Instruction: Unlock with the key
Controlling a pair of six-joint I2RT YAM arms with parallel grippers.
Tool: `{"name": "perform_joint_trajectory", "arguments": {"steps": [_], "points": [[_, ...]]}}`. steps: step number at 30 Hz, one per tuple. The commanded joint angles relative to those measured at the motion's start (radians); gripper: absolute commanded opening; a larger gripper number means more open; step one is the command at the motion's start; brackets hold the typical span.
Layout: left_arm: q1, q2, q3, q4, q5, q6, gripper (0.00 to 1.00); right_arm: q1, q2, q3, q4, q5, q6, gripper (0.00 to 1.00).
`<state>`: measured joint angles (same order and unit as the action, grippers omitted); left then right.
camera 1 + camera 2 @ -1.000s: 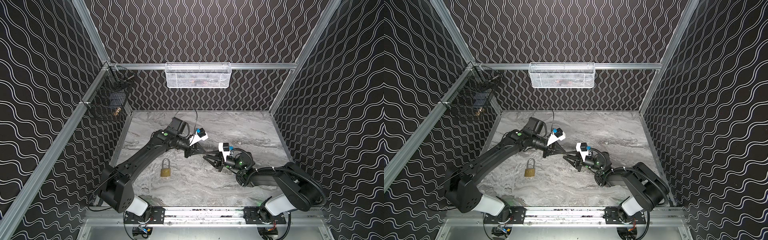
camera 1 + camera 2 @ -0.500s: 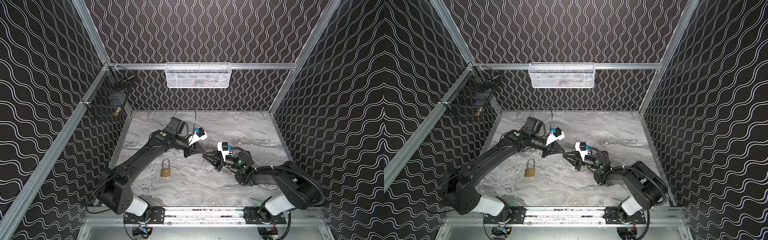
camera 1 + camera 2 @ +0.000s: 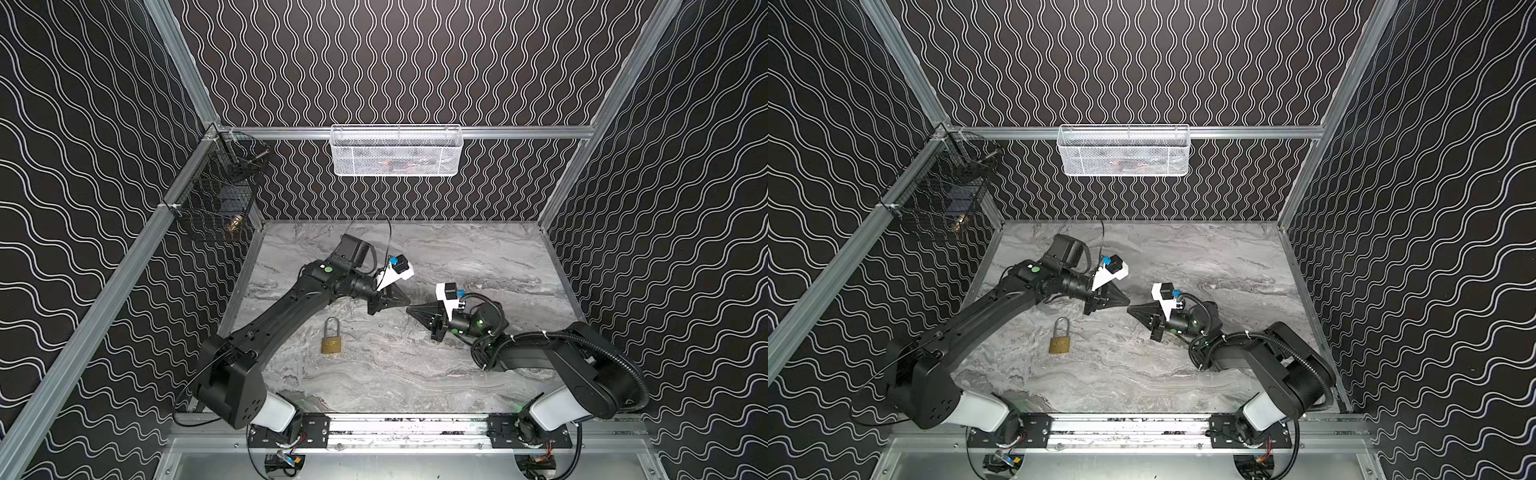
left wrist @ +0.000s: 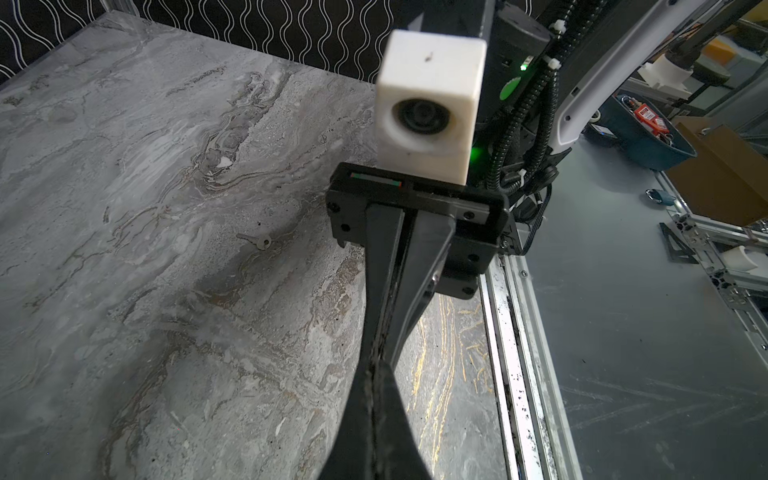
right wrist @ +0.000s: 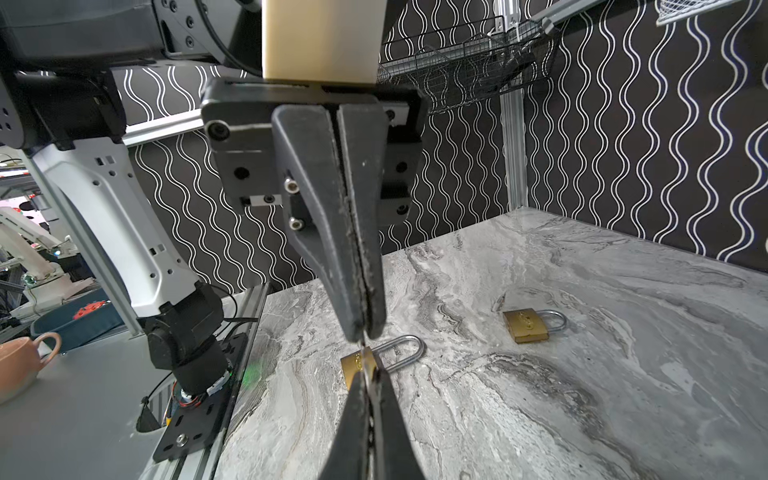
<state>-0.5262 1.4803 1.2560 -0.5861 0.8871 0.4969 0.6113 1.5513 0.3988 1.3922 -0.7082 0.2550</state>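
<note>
Two robot arms meet nose to nose above the middle of the marble counter [image 3: 415, 374]. The left gripper [image 3: 405, 300] and the right gripper [image 3: 411, 310] each have their jaws pressed together, and in both top views their tips all but touch. From the right wrist, the left gripper's fingers [image 5: 320, 208] close along a single seam. A thin pale sliver [image 5: 363, 351] runs from their tips into the right gripper's own, and whether that is a key held edge-on cannot be told. A brass padlock [image 3: 331, 341] lies flat on the counter's left half, between its middle and its front-left corner, with its shackle pointing toward the back edge. It is clear of both grippers and just beside the left arm's forearm. The right wrist view shows a padlock directly past the meeting tips [image 5: 351, 368] and a second padlock [image 5: 528, 326] farther off toward the back-left corner, both flat on the marble. In the left wrist view a small metal key [image 4: 255, 241] lies flat on bare marble, apart from both grippers and well in from the counter's front edge. It is too small to pick out in the top views. A white mesh basket [image 3: 397, 151] hangs on the rail above the counter's back edge. A black wire basket [image 3: 216, 195] hangs on the left rail near the back-left corner.
</note>
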Motion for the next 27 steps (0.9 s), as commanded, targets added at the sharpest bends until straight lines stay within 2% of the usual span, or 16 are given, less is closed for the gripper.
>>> {"name": "perform_joint_trajectory", "arguments": {"steps": [1,2,3,4,5,8,12,15,17,18,20,21,22,24,25,27], "points": [[0.002,0.009,-0.006,0.025,-0.003,-0.019,0.07,-0.005,0.006,-0.003,0.084,-0.019,0.030,0.00],[0.002,0.011,-0.007,0.027,-0.016,-0.024,0.20,-0.007,0.007,-0.006,0.094,-0.022,0.037,0.00],[0.002,0.011,-0.010,0.035,-0.036,-0.030,0.48,-0.011,0.009,-0.009,0.108,-0.022,0.046,0.00],[0.002,0.007,-0.016,0.050,-0.063,-0.039,0.96,-0.016,0.010,-0.013,0.125,-0.023,0.056,0.00],[0.002,0.000,-0.023,0.070,-0.087,-0.052,0.99,-0.022,0.014,-0.016,0.141,-0.023,0.067,0.00],[0.056,-0.043,-0.058,0.183,-0.114,-0.152,0.99,-0.052,0.034,-0.026,0.202,-0.028,0.119,0.00],[0.190,-0.138,-0.164,0.474,-0.108,-0.370,0.99,-0.123,0.102,-0.032,0.338,-0.034,0.258,0.00],[0.257,-0.172,-0.231,0.633,-0.236,-0.558,0.99,-0.159,0.118,-0.021,0.332,-0.021,0.315,0.00],[0.269,-0.155,-0.247,0.629,-0.353,-0.683,0.99,-0.164,0.114,-0.034,0.330,0.024,0.311,0.00],[0.271,-0.132,-0.252,0.624,-0.354,-0.695,0.99,-0.166,0.107,-0.043,0.314,0.059,0.297,0.00],[0.271,-0.064,-0.237,0.624,-0.237,-0.602,0.99,-0.168,0.054,-0.058,0.197,0.178,0.264,0.00],[0.263,-0.036,-0.201,0.569,-0.247,-0.599,0.99,-0.167,0.010,-0.053,0.061,0.250,0.233,0.00],[0.257,-0.008,-0.144,0.485,-0.288,-0.612,0.99,-0.167,-0.042,-0.035,-0.105,0.341,0.189,0.00],[0.256,0.045,-0.030,0.323,-0.329,-0.545,0.99,-0.165,-0.115,0.008,-0.367,0.488,0.136,0.00],[0.256,0.052,-0.020,0.321,-0.376,-0.570,0.99,-0.164,-0.142,0.017,-0.437,0.551,0.119,0.00],[0.256,0.043,-0.085,0.437,-0.468,-0.664,0.99,-0.164,-0.194,-0.002,-0.480,0.665,0.114,0.00]]}}
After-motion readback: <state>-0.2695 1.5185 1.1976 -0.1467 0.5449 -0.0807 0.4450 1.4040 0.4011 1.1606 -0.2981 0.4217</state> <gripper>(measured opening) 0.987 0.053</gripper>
